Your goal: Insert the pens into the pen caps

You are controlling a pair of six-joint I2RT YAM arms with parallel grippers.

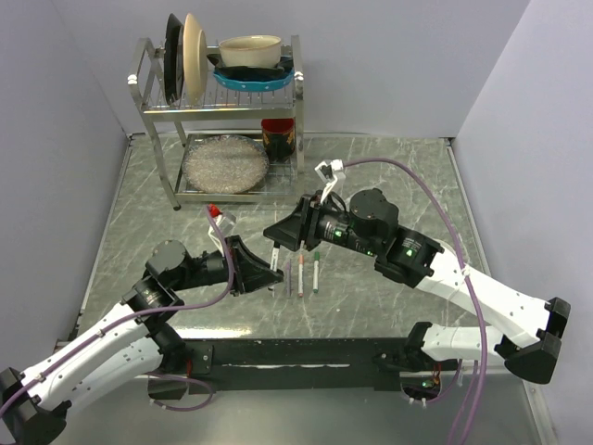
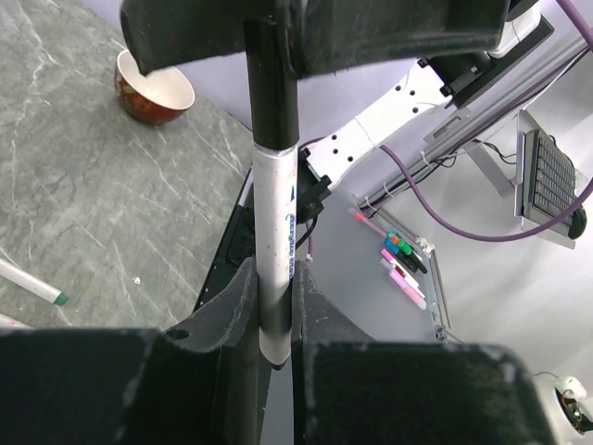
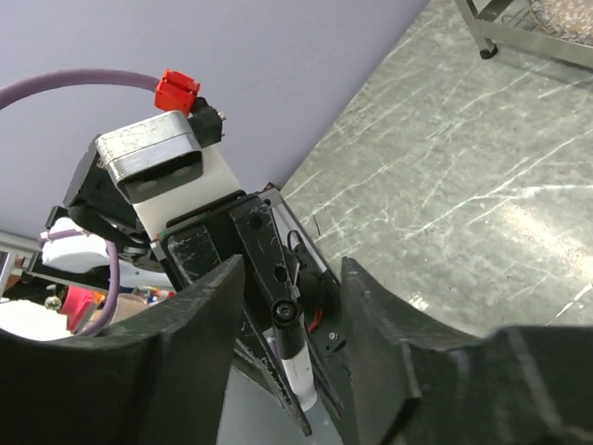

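White-barrelled pen (image 2: 275, 232): held between the two grippers, over the grey marbled tabletop (image 1: 389, 176).
Black cap (image 2: 271, 83): on the pen's end that faces the right gripper, reaching in between its fingers.
Left gripper (image 1: 271, 274): jaws clamped on the other end of the barrel.
Right gripper (image 3: 292, 278): jaws apart, one on each side of the cap; its wrist view shows a gap on both sides.
Red pen (image 1: 301, 276), green pen (image 1: 315, 271): lying side by side on the tabletop, just right of the held pen.
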